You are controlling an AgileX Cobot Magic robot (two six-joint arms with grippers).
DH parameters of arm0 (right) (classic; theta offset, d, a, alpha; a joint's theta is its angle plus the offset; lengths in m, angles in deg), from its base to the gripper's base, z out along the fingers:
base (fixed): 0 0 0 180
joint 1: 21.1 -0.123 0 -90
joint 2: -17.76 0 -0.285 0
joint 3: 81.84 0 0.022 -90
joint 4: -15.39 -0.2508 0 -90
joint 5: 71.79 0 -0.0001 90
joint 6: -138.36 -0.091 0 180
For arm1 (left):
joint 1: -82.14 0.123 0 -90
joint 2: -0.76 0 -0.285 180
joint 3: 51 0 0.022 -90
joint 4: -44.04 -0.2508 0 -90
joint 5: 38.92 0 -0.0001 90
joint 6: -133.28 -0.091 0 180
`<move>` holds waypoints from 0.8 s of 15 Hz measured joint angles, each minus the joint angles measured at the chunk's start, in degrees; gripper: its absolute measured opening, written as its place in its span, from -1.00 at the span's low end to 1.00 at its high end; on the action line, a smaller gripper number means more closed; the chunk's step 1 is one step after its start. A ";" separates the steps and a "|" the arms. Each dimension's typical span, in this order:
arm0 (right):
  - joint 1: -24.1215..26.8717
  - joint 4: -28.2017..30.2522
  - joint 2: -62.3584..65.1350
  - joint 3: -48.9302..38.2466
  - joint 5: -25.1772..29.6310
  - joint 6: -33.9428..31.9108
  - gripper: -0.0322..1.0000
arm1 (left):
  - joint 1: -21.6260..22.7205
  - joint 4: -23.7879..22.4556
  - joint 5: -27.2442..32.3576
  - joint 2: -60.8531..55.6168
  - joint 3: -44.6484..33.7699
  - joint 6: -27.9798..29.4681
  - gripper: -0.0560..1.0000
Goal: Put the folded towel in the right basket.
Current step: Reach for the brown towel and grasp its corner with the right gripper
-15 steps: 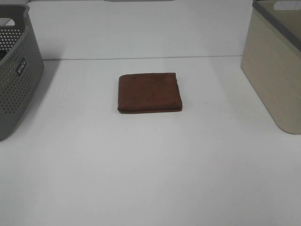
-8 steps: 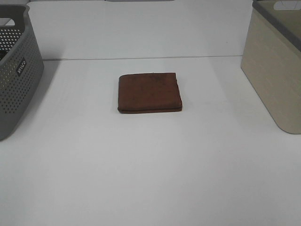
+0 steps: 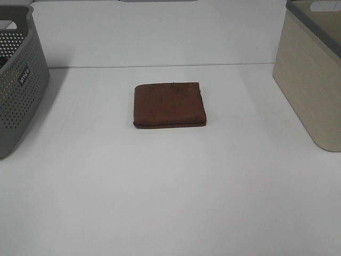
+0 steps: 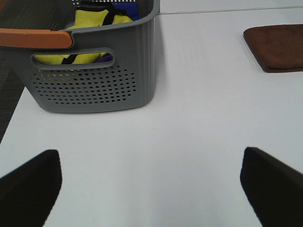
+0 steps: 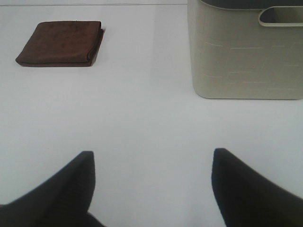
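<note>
The high camera looks down on the counter (image 3: pixel 170 202) from its near edge. Each wrist camera sits low over it, facing forward, and all three views share the folded towel (image 3: pixel 169 105).

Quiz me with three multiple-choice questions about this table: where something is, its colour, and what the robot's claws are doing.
1. Where is the towel? A in a basket; B flat on the table; C gripped by an arm.
2. Its colour? A yellow; B grey; C brown.
3. The right gripper is: A open, empty; B shut on the towel; C hidden.
Answers: B, it lies between the grey basket and beige basket; C, plainly brown in all views; A, jaws wide apart over bare table.
</note>
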 joint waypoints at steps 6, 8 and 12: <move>0.00 0.00 0.00 0.00 0.00 0.00 0.35 | 0.00 0.00 0.00 0.00 0.00 0.00 0.95; 0.00 0.00 0.00 0.00 0.00 0.00 0.35 | 0.00 0.00 0.00 0.00 0.00 0.00 0.95; 0.00 0.00 0.00 0.00 0.00 0.00 0.35 | 0.00 0.00 0.00 0.00 0.00 0.00 0.95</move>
